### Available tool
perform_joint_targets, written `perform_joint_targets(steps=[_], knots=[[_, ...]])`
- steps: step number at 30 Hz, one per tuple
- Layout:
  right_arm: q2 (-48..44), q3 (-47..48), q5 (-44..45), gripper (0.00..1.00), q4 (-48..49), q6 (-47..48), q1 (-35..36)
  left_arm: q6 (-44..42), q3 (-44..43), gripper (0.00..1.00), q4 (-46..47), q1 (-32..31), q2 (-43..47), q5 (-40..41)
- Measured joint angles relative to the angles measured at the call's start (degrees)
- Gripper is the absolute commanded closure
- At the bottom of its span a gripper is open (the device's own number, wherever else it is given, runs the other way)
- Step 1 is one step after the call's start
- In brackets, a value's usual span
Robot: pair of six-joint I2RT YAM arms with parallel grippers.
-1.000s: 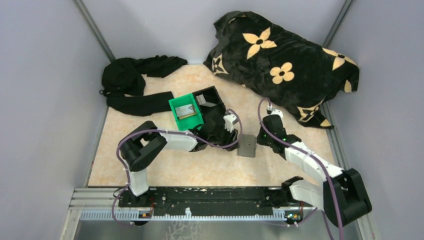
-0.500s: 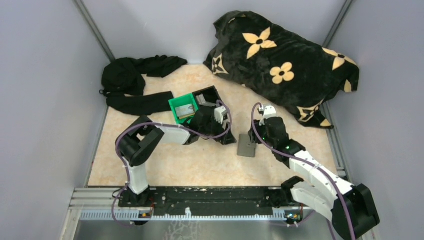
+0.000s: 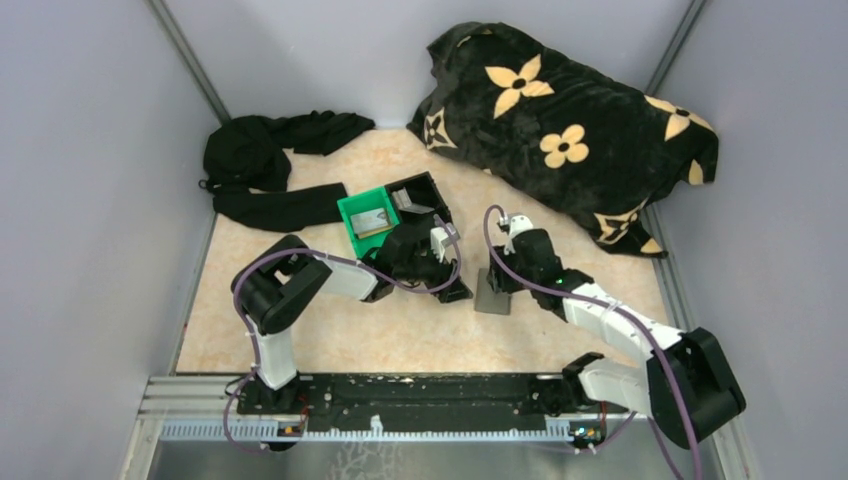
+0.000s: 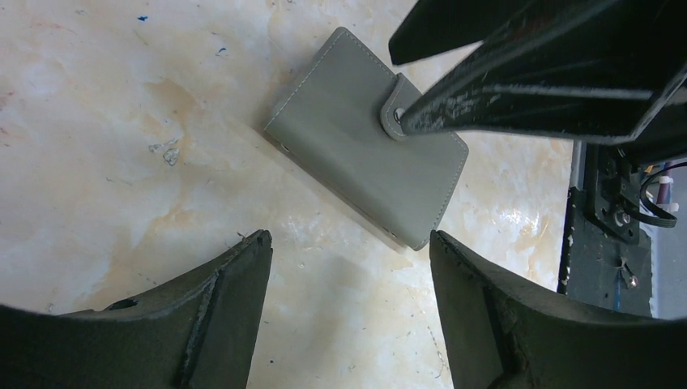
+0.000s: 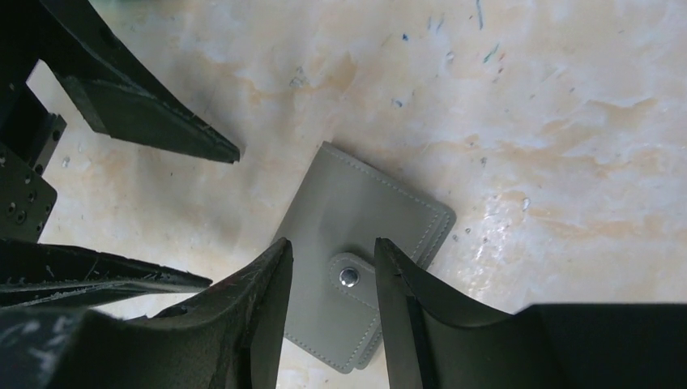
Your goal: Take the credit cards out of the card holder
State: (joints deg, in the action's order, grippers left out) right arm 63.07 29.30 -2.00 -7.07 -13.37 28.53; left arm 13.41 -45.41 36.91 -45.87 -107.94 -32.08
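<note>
On table (image 3: 400, 335): card holder (image 4: 356, 174) closed | left fingers (image 4: 219, 324) spread | right fingers (image 5: 243, 324) parted over its tab (image 5: 354, 281)

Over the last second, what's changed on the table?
The right gripper swung left over the card holder, and its open fingers now straddle the snap tab. The left gripper shifted slightly left, jaws open. The card holder lies where it was, closed. The green bin and black bin are unchanged.
</note>
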Motion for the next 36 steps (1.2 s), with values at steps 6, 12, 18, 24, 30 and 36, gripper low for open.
perform_joint_targets(steps=[6,12,18,24,30,36], knots=[[3.02,0.79,-0.57,0.56,-3.13,-0.39,1.44,-0.04,0.00,0.24,0.48,0.00,0.00,0.87],[5.11,1.90,-0.66,0.56,-5.29,-1.25,1.75,-0.28,0.02,0.25,0.42,0.00,0.00,2.56],[7.04,3.17,0.76,0.57,-6.84,-2.05,2.75,-1.14,0.04,0.25,0.15,0.00,0.07,4.15],[10.45,6.29,5.77,0.64,-9.99,-2.08,5.86,-1.55,0.13,0.25,-0.46,0.00,0.48,5.18],[11.34,7.17,9.31,0.84,-11.41,-2.51,6.82,-1.84,0.24,0.25,-1.51,0.00,1.42,6.05],[11.63,7.28,11.17,1.00,-11.67,-3.41,6.95,-2.56,0.31,0.25,-2.29,0.00,2.54,6.67]])
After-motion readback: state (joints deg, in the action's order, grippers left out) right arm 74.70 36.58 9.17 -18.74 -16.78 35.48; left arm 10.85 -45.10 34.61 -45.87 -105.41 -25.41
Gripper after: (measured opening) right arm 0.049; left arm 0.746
